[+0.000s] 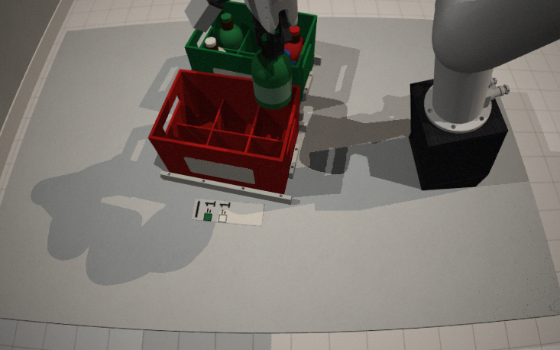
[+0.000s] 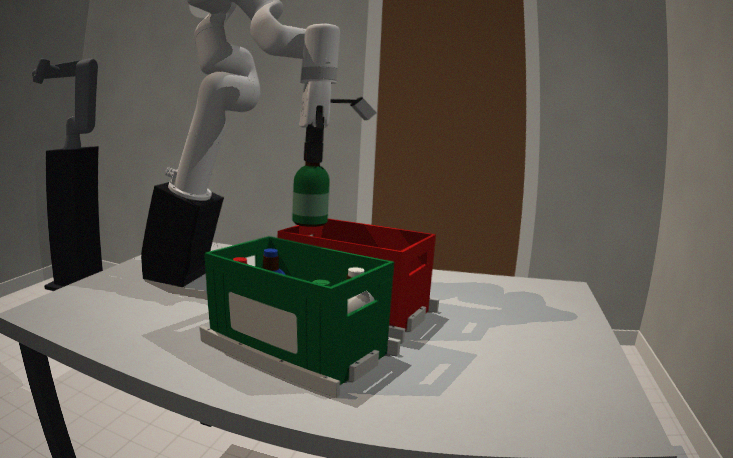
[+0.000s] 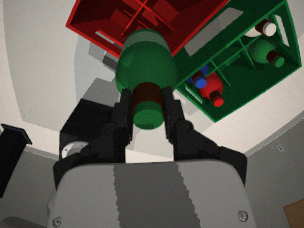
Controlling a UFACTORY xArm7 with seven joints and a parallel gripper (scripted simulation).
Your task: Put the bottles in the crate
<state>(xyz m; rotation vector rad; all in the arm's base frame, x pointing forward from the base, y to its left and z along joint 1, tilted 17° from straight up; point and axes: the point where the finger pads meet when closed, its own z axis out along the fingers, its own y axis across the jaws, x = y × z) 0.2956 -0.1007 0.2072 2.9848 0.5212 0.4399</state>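
Observation:
My gripper (image 1: 271, 41) is shut on the neck of a green bottle with a pale green label (image 1: 271, 82). The bottle hangs upright above the red crate's (image 1: 224, 130) far right corner, clear of the rim; it shows well in the exterior view (image 2: 310, 195) and in the wrist view (image 3: 146, 72). The red crate has six compartments with no bottles in them. Behind it, the green crate (image 1: 251, 47) holds another green bottle (image 1: 229, 34), a white-capped bottle (image 1: 211, 43), a red-capped bottle (image 1: 293, 41) and a blue-capped one (image 2: 270, 257). The pick list (image 1: 228, 212) lies in front of the red crate, showing a green square and a white square, each marked 1.
The arm's black base (image 1: 458, 134) stands to the right of the crates. Both crates sit in grey corner rails (image 1: 224, 186). A second black stand with a camera arm (image 2: 72, 210) stands beyond the table's edge.

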